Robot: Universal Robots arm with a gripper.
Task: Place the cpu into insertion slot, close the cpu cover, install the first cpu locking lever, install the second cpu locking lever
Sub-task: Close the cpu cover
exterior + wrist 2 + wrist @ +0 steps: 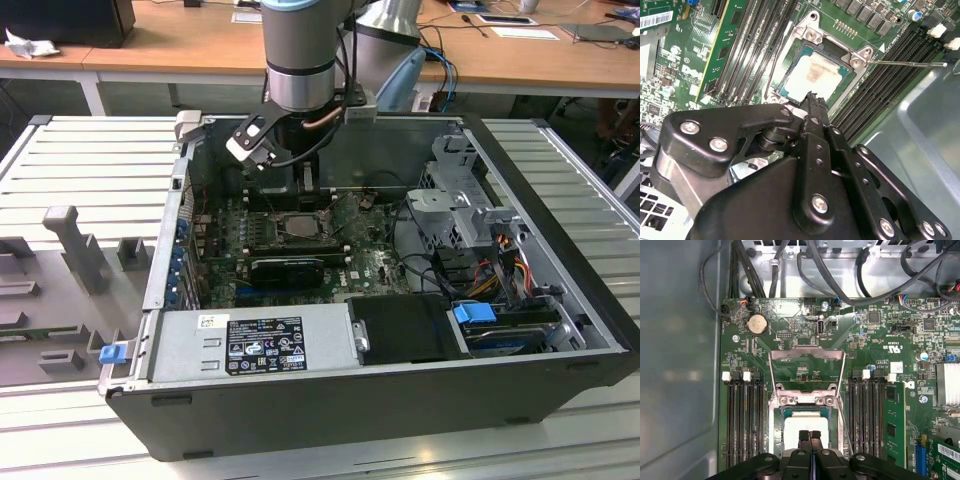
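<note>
Gripper [810, 436] fingers pressed together, tips at cpu's edge | cpu [812, 75] lay flat inside insertion slot [774, 427]

Exterior view. A ribbed grey metal surface [90, 150] spans the foreground. Grey fixture blocks [75, 250] stand near its edge on the exterior view's left. Beyond its far edge runs a row of wooden desks [180, 40] on a white frame [95, 95]. A black box [70, 18] and crumpled paper [28, 45] sit at the desks' left end, and flat papers [522, 32] lie toward the right. Lighting is even and soft, without hard shadows.
</note>
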